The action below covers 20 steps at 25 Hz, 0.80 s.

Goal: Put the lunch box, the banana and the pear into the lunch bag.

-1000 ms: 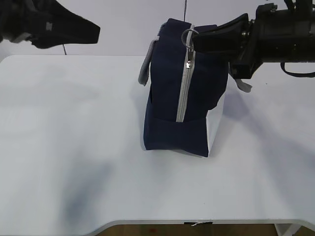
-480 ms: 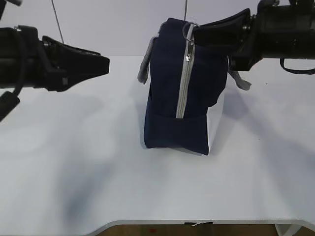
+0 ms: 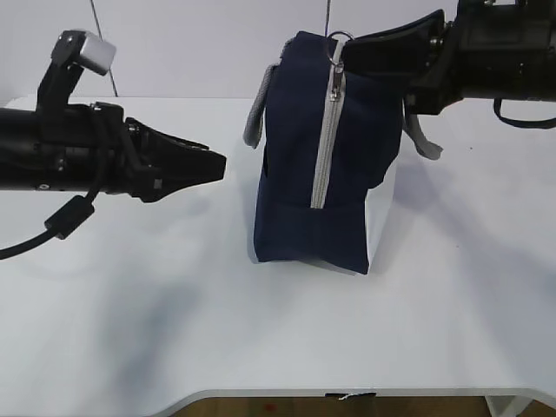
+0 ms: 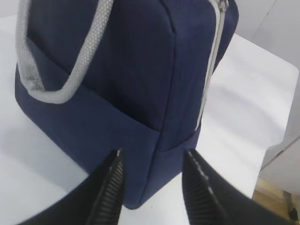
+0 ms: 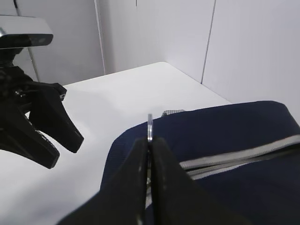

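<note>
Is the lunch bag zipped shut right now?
Not fully: the lunch bag zipper runs closed only down the near end, its ring pull pinched in the right gripper.

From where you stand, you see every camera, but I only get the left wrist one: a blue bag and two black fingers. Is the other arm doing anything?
Observer: Yes. The right gripper is shut on the ring pull of the zipper, at the top of the lunch bag.
Visitor: Is the bag open?
Observer: Along the top, yes. In the exterior view the grey zipper runs closed down the bag's near end.
Visitor: And my arm?
Observer: The left gripper hangs level beside the bag, its tips just short of the fabric and its jaws apart.
</note>
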Each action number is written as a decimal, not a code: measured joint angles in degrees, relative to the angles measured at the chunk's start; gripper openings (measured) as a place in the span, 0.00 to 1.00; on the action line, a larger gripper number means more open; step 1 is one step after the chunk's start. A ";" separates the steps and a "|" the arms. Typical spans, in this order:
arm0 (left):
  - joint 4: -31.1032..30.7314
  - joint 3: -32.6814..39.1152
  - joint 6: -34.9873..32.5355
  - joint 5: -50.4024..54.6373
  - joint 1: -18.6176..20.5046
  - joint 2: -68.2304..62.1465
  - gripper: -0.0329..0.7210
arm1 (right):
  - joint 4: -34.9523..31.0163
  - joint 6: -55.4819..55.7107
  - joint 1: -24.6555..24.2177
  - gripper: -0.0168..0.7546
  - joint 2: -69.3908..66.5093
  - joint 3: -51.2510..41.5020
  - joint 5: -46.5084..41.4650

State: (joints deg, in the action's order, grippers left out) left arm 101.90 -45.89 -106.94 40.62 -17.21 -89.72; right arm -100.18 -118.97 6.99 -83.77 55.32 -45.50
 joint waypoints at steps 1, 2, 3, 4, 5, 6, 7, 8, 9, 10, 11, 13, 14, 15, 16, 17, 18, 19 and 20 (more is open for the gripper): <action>-0.03 -0.66 0.00 -0.16 -0.34 -0.09 0.46 | 0.00 0.31 0.00 0.03 0.00 0.00 0.00; 0.02 -1.23 0.00 -0.27 -1.04 -0.09 0.46 | 0.00 0.56 0.00 0.03 0.00 0.00 0.00; 0.02 -2.01 0.00 -0.70 -2.00 -0.09 0.47 | 0.00 0.71 0.00 0.03 0.00 0.00 0.00; 0.02 -2.79 0.00 -1.92 -3.21 -0.09 0.47 | 0.00 0.95 0.00 0.03 0.00 0.00 0.00; 0.11 -3.53 0.00 -3.85 -4.33 -0.09 0.47 | 0.00 0.98 0.00 0.03 0.00 0.00 0.00; 0.11 -4.08 0.00 -6.07 -5.67 -0.09 0.47 | 0.00 0.98 0.00 0.03 0.00 0.00 0.00; 0.26 -4.61 0.00 -7.85 -6.91 -0.09 0.47 | 0.00 1.07 0.00 0.03 0.00 0.00 0.00; 0.25 -5.23 0.00 -9.56 -7.80 -0.09 0.47 | 0.00 1.17 0.00 0.03 0.00 0.00 0.00; 0.40 -5.65 0.00 -10.63 -8.67 -0.09 0.47 | 0.00 1.11 0.00 0.03 0.00 0.00 0.00; 0.38 -6.18 0.00 -11.29 -9.38 -0.13 0.47 | 0.00 1.20 0.00 0.03 0.00 0.00 0.00; 0.42 -6.69 0.00 -11.86 -9.83 -0.35 0.47 | 0.00 1.20 0.00 0.03 0.00 0.00 0.00; 0.57 -7.65 0.00 -13.54 -10.42 -1.11 0.47 | 0.00 1.35 0.00 0.03 0.00 0.00 0.00; 0.66 -7.89 0.00 -14.09 -10.57 -1.57 0.47 | 0.00 1.50 0.00 0.03 0.00 0.00 0.00; 0.66 -8.01 0.00 -14.21 -10.68 -2.03 0.47 | 0.00 1.77 0.00 0.03 0.00 0.00 0.00; 0.66 -8.14 0.00 -14.21 -10.65 -2.29 0.47 | 0.00 2.02 0.00 0.03 0.00 0.00 0.00; 0.66 -8.26 0.00 -14.23 -10.70 -2.53 0.47 | 0.00 2.11 0.00 0.03 0.00 0.00 0.00; 0.66 -8.27 0.11 -14.23 -10.79 -2.64 0.47 | 0.00 2.25 0.00 0.03 0.00 0.00 0.00; 0.66 -8.27 0.34 -14.23 -10.79 -2.64 0.47 | 0.00 2.25 0.00 0.03 0.00 0.00 0.00; 0.66 -8.27 0.50 -14.23 -10.79 -2.64 0.47 | 0.00 2.25 0.00 0.03 0.00 0.00 0.00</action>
State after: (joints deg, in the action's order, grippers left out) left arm 102.57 -54.16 -106.44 26.39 -28.00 -92.36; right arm -100.18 -116.71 6.99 -83.77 55.32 -45.50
